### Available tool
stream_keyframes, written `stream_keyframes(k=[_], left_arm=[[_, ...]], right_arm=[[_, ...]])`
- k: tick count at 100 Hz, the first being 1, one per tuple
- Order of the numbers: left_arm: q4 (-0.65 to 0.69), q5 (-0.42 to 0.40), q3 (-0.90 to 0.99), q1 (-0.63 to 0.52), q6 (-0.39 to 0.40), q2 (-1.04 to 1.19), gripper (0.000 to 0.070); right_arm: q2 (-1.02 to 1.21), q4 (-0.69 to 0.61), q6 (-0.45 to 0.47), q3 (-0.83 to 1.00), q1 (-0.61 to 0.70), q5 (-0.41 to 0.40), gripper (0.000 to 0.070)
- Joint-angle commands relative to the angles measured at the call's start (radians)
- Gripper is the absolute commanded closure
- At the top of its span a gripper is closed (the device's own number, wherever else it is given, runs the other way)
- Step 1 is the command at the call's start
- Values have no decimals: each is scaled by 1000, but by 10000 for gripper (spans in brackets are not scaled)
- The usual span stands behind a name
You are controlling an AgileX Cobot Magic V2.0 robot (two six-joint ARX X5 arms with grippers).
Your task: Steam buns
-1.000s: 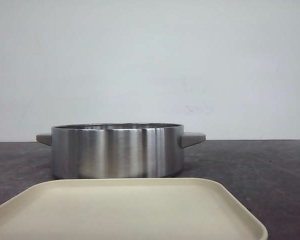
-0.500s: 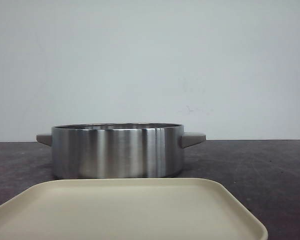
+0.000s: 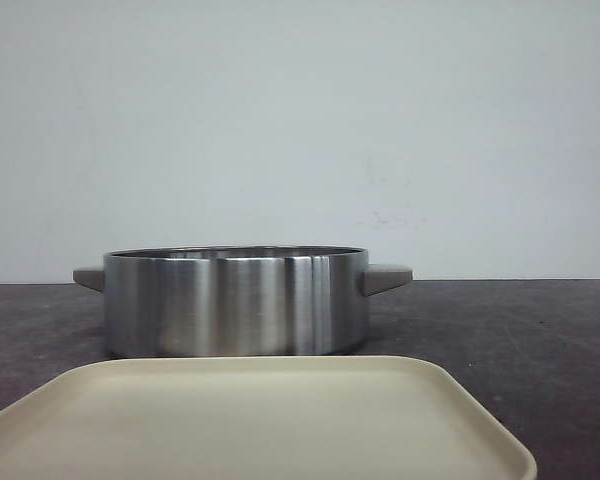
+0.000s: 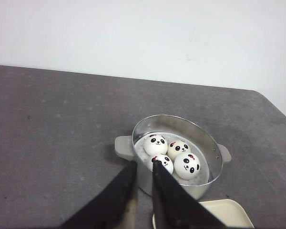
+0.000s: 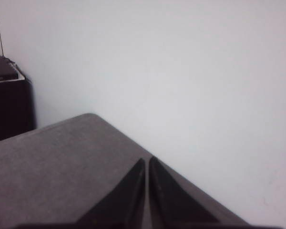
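Several white panda-faced buns sit close together inside the steel pot, seen in the left wrist view. In the front view the pot stands mid-table and its wall hides the buns. My left gripper hangs above and short of the pot's near rim, its jaws a narrow gap apart and empty. My right gripper is shut and empty, pointing over a table edge toward the wall. Neither gripper shows in the front view.
A cream tray lies in front of the pot with nothing on it; its corner shows in the left wrist view. The pot has two grey side handles. A dark cabinet stands beyond the table.
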Motion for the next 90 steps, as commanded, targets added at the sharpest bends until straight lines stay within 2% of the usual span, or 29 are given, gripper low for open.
stream_keyframes(k=[1,23,32,38,44,48,51,53,60,90], left_arm=[[3,-4,15,-3,-1,5,693],[3,-5,15,-3,-1,5,693],[4,-4,15,-3,-1,5,693],[3,-4,15,-3,-1,5,693],[3,-5,15,-3,-1,5,693],[4,-5,15,-3,-1,5,693],[4,-5,15,-3,-1,5,693],[3,-5,15,-3,-1,5,693],[3,-5,15,-3,-1,5,693],[4,-5,15,-3,-1,5,693]], right_arm=[[2,-10,15,34,11,0,694],[2,-58,24,34,11,0,694],[2,-116,114,34,11,-9,694],[2,-177,215,34,11,8,694],[2,-180,268,32,11,9,694],[2,-180,320,31,11,-25,694],[2,-179,392,32,11,-25,693],[2,-180,409,32,11,-15,693],[-4,-180,392,33,8,46,693],[-16,-179,399,34,6,65,693]])
